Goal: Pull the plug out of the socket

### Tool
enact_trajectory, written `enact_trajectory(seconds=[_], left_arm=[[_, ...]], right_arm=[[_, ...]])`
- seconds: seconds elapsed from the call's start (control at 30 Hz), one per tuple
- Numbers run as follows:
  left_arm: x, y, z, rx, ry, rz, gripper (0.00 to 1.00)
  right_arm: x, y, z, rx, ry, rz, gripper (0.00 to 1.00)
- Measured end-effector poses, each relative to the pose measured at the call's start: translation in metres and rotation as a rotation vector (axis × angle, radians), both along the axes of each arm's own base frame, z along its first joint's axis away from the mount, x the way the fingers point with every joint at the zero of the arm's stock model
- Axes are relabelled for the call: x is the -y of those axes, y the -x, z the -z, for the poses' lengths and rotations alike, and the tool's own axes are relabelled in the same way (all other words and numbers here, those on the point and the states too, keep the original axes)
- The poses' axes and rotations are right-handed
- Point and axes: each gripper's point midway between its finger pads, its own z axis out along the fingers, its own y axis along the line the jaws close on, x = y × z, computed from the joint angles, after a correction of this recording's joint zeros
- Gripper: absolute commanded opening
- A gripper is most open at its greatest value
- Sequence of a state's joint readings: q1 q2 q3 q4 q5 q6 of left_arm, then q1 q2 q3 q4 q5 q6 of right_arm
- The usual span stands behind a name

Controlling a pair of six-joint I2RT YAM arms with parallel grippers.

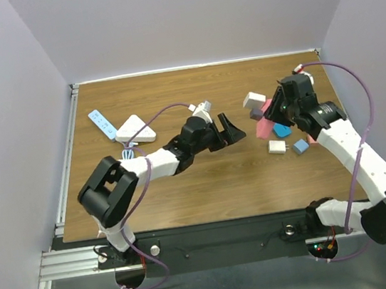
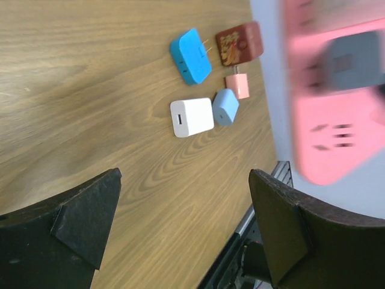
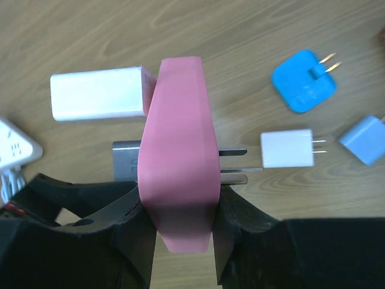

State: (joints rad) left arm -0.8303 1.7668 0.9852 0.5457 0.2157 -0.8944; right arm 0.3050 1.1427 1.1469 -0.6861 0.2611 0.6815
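Observation:
My right gripper [image 1: 279, 109] is shut on a pink socket block [image 1: 265, 126] and holds it above the table. In the right wrist view the socket [image 3: 179, 150] stands edge-on between my fingers [image 3: 129, 223]. A grey plug [image 3: 126, 159] sits on its left face, and three metal prongs [image 3: 231, 162] show at its right. My left gripper [image 1: 228, 131] is open and empty, just left of the socket. In the left wrist view the socket [image 2: 328, 114] is blurred at the upper right, with the grey plug [image 2: 349, 60] on its face, beyond my open gripper [image 2: 183, 211].
Loose chargers lie on the table below the socket: a blue plug [image 1: 282, 130], a white charger [image 1: 277, 147], a light blue one [image 1: 301, 147] and a white box [image 1: 253, 98]. A white power strip [image 1: 135, 129] and a blue-white remote [image 1: 102, 124] lie at the left.

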Motion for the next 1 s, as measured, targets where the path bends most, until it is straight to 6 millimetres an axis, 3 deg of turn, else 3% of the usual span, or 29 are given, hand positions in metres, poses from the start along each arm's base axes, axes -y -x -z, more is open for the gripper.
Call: enact_trajectory(seconds=[0.07,0.23,0.4,0.5,0.67,0.8,1.0], left_arm=[[-0.013,0.004,-0.014,0.03,0.01,-0.012,0.99],[-0.044,0.013,-0.022,0.044,0.009,-0.039,0.99],[-0.078,-0.002,-0.022,0.069,-0.006,-0.093,0.98],[-0.094,-0.008,-0.016,0.055,-0.014,-0.119,0.95],[-0.092,0.002,-0.008,-0.01,0.006,-0.1,0.86],[-0.078,0.012,-0.005,-0.093,0.042,-0.081,0.79],[-0.059,0.016,-0.016,-0.172,0.089,-0.089,0.72]], right_arm=[[-0.015,-0.003,0.011,-0.037,-0.021,-0.083,0.0],[-0.057,-0.001,0.054,-0.167,-0.099,-0.313,0.0],[-0.083,0.011,0.091,-0.293,-0.178,-0.449,0.0],[-0.092,0.016,0.096,-0.32,-0.218,-0.496,0.01],[-0.101,0.01,0.089,-0.278,-0.246,-0.526,0.0],[-0.104,0.005,0.091,-0.244,-0.221,-0.524,0.01],[-0.11,0.008,0.1,-0.237,-0.149,-0.517,0.0]])
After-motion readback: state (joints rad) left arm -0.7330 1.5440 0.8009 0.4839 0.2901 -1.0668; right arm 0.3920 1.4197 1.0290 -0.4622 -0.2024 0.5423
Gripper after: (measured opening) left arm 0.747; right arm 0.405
